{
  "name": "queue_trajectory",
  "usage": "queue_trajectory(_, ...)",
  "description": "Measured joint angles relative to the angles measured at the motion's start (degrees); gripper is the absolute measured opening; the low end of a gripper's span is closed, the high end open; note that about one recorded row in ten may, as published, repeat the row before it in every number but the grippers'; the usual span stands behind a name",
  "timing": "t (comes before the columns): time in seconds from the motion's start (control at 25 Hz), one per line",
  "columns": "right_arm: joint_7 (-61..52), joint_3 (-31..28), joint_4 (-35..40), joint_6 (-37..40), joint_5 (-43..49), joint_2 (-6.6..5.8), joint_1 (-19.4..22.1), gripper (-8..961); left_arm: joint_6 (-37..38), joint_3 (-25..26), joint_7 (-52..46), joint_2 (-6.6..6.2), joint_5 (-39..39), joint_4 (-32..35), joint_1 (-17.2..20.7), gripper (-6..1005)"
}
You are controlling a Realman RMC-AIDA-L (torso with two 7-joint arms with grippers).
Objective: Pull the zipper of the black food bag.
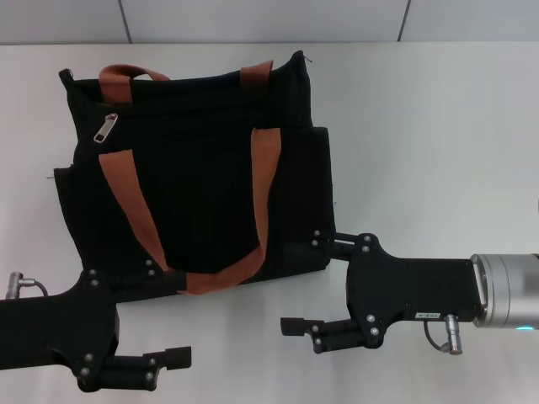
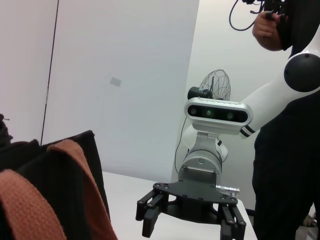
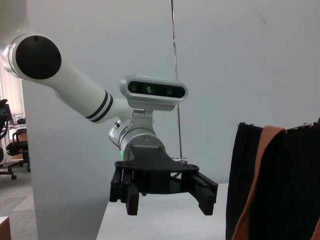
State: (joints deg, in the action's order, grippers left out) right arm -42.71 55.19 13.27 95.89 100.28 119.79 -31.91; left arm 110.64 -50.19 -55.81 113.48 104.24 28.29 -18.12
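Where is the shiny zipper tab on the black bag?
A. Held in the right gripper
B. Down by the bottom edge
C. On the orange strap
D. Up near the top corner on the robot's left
D: the zipper lies on the black food bag near its upper corner on the robot's left, untouched.

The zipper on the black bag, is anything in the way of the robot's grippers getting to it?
Nothing covers the zipper; it lies bare on the far left part of the black food bag. The left gripper and right gripper, both open, wait at the bag's near edge, so only the bag's front and an orange strap lie between.
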Motion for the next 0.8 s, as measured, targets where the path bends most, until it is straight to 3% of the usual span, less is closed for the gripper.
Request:
queue_trajectory(0.52, 0.0, 0.0, 0.0, -0.2, 0.0, 0.00, 0.0, 829, 0.9, 0.3, 0.0, 0.07, -0.3, 0.0, -0.1, 826)
queue_trajectory(0.68, 0.0, 0.0, 0.0, -0.4, 0.0, 0.00, 0.0, 829, 3.6, 1.3, 1.9, 1.62, -1.4, 0.0, -1.1, 825)
queue_trajectory(0.72, 0.0, 0.0, 0.0, -0.4, 0.0, 0.05, 0.0, 829, 3.8, 1.6, 3.8, 2.88, -4.9, 0.0, -1.4, 825)
queue_trajectory(0.76, 0.0, 0.0, 0.0, -0.4, 0.0, 0.05, 0.0, 829, 3.8, 1.6, 3.8, 2.88, -4.9, 0.0, -1.4, 825)
queue_trajectory(0.8, 0.0, 0.0, 0.0, -0.5, 0.0, 0.05, 0.0, 829, 3.8, 1.8, 4.4, 3.54, -10.0, 0.0, -1.3, 825)
